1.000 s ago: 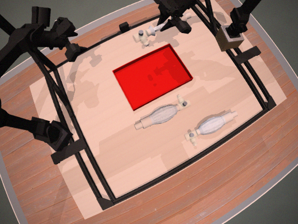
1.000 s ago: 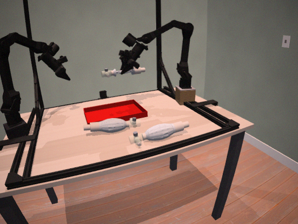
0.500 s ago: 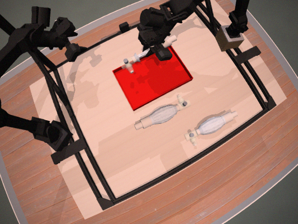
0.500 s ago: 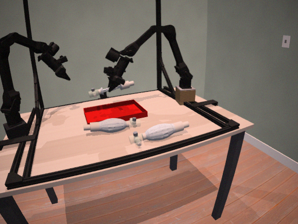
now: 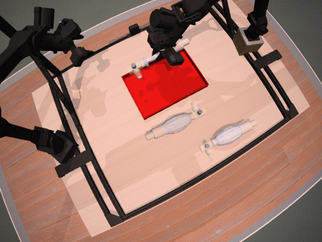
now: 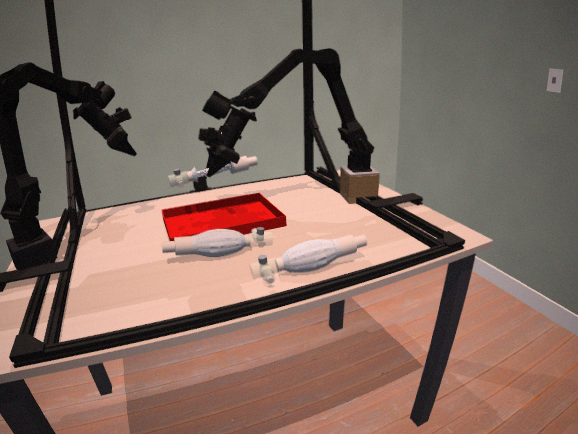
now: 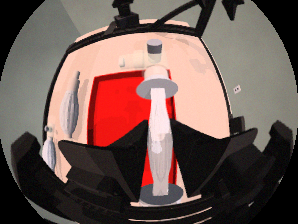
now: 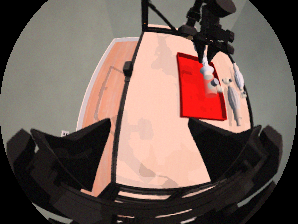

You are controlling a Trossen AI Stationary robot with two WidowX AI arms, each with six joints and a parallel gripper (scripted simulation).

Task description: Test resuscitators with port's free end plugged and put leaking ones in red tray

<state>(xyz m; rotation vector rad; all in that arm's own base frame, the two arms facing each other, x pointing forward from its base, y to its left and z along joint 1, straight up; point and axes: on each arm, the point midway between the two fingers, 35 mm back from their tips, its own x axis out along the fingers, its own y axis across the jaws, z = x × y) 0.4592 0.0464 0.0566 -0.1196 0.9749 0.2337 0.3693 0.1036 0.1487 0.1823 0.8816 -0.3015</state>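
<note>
The left fingers (image 5: 159, 57) (image 6: 215, 165) are pinching a unit (image 5: 150, 60) (image 6: 245, 164) (image 7: 160, 120) (image 8: 206, 70) above the tray's (image 5: 175, 102) (image 6: 276, 221) (image 7: 91, 115) (image 8: 181, 90) far side, presumably for laying it there as leaking; the right fingers (image 5: 89, 52) (image 6: 131, 150) are standing spread.

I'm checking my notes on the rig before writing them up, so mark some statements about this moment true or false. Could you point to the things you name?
1. The left hand (image 5: 157, 57) (image 6: 210, 171) (image 7: 158, 122) (image 8: 203, 64) is shut on a resuscitator's bag (image 7: 160, 116). True.
2. The right hand is shut on a plug. False: the right hand (image 5: 91, 52) (image 6: 134, 153) (image 8: 150, 122) is open and empty.
3. A second resuscitator (image 5: 177, 123) (image 6: 218, 242) (image 7: 69, 112) (image 8: 233, 102) and a third (image 5: 229, 135) (image 6: 311, 254) (image 7: 49, 152) (image 8: 239, 79) lie outside the red tray (image 5: 145, 103) (image 6: 225, 218) (image 7: 120, 105) (image 8: 192, 95). True.
4. The gripped resuscitator rests on the tray's floor. False: it is held up above the table.
5. The gripped bag looks full and round. False: it is pinched thin.
</note>
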